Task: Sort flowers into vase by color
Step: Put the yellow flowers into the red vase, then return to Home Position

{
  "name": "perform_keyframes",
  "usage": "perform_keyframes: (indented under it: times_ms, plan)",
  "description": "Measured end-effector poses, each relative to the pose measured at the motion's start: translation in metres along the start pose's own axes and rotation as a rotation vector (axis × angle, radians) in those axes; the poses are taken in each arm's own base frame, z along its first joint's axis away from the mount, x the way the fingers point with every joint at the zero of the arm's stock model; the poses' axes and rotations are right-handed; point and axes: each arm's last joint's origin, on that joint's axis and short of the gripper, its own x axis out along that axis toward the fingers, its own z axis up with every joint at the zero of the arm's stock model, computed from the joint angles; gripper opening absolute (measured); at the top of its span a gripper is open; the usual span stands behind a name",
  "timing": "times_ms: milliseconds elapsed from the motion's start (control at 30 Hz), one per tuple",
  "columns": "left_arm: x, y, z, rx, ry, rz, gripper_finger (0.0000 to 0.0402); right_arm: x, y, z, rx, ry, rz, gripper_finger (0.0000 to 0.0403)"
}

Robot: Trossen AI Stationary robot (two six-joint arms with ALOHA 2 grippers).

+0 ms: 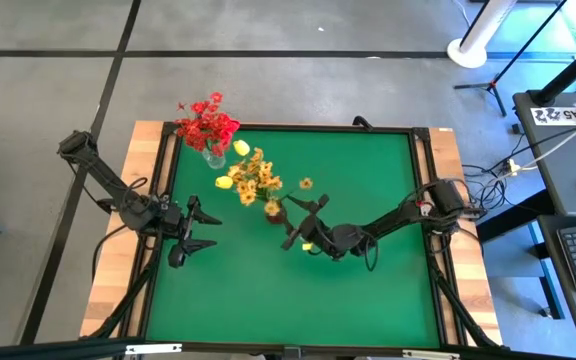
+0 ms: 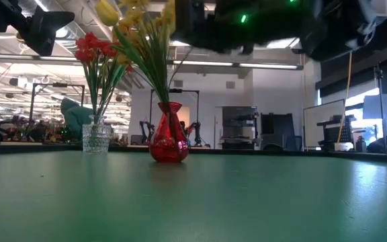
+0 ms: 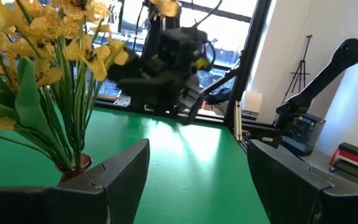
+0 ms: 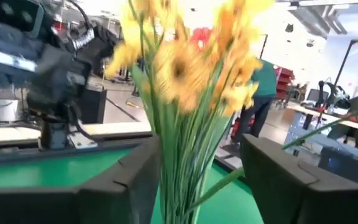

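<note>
Red flowers [image 1: 208, 122] stand in a clear glass vase [image 2: 95, 138] at the table's far left. Yellow flowers [image 1: 253, 178] stand with their stems in a red vase [image 2: 168, 142] near the table's middle. My right gripper [image 4: 201, 180] is open and level at the yellow bunch. Its fingers stand on either side of the green stems [image 4: 185, 155], above the red vase [image 1: 273, 210]. My left gripper [image 1: 208, 230] waits open at the table's left, pointing across the table past the yellow flowers [image 3: 55, 50].
The green mat [image 1: 298, 300] lies bare on the near half of the table and toward its right edge. Wooden strips [image 1: 118, 260] and a black frame border the mat. A person in green [image 4: 266, 87] stands in the room beyond the table.
</note>
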Motion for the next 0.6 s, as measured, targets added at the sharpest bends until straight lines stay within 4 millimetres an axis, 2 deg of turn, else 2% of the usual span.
perform_keyframes:
  times_ms: [300,400,500,600]
  plan:
    - [0.0,0.0,0.0,0.003,0.0,0.001,0.0266,-0.035,0.004,0.048,-0.048,0.021,0.033,0.0245]
    - [0.0,0.002,0.0,0.034,-0.011,0.064,0.0262,-0.049,0.003,0.064,-0.098,0.042,0.061,0.0244]
    - [-0.001,0.005,0.001,0.066,-0.029,0.185,0.0255,-0.056,-0.008,0.08,-0.117,0.032,0.089,0.0229]
    - [0.0,0.008,0.003,0.115,-0.036,0.272,0.0246,-0.061,-0.032,0.094,-0.112,0.024,0.101,0.0203]
